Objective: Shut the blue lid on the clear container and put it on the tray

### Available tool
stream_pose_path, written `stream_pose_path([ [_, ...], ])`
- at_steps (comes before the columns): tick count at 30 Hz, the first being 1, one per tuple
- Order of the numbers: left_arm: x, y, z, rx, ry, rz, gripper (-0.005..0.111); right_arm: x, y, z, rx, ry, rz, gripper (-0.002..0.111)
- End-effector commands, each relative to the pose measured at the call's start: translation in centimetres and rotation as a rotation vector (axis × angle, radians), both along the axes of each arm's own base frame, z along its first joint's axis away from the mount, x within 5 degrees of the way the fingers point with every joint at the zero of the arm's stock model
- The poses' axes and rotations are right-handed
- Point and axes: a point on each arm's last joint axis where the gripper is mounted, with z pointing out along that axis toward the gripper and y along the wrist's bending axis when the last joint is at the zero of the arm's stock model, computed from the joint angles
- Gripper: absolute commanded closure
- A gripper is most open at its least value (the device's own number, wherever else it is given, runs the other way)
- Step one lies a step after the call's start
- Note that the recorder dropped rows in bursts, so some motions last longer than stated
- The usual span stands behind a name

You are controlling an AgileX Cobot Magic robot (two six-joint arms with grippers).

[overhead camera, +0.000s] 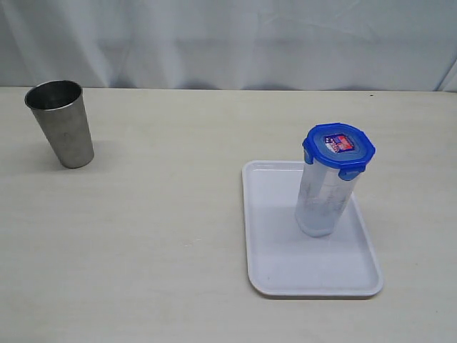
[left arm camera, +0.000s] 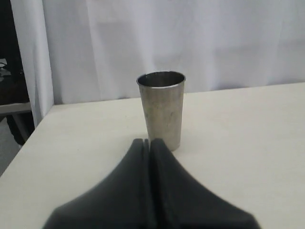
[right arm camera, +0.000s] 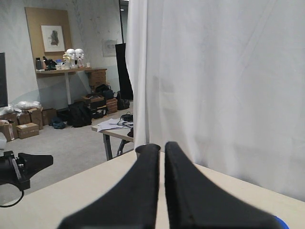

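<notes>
The clear container [overhead camera: 325, 201] stands upright on the white tray [overhead camera: 271, 214], right of the table's middle. The blue lid [overhead camera: 339, 148] sits on top of it, sticker facing up. Neither gripper appears in the exterior view. In the left wrist view my left gripper [left arm camera: 148, 142] is shut with nothing between its fingers. My right gripper [right arm camera: 161, 145] is shut too, a thin slit between its fingers and nothing in it. A sliver of the blue lid [right arm camera: 281, 220] shows at the edge of the right wrist view.
A grey metal cup [overhead camera: 62, 123] stands at the table's far left. In the left wrist view the metal cup [left arm camera: 162, 109] is just beyond the fingertips. A white curtain [overhead camera: 228, 39] hangs behind the table.
</notes>
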Motion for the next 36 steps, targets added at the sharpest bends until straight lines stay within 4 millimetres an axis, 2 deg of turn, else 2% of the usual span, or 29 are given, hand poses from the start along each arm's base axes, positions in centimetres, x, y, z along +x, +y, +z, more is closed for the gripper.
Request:
stream_pose_path([
  [1, -0.13, 0.09, -0.82, 0.015, 0.080, 0.009, 0.107, 0.00, -0.02, -0.10, 0.002, -0.004, -0.002, 0.104],
  [36, -0.16, 0.11, -0.97, 0.020, 0.098, 0.010, 0.107, 0.00, -0.02, -0.10, 0.002, -0.004, -0.002, 0.104],
])
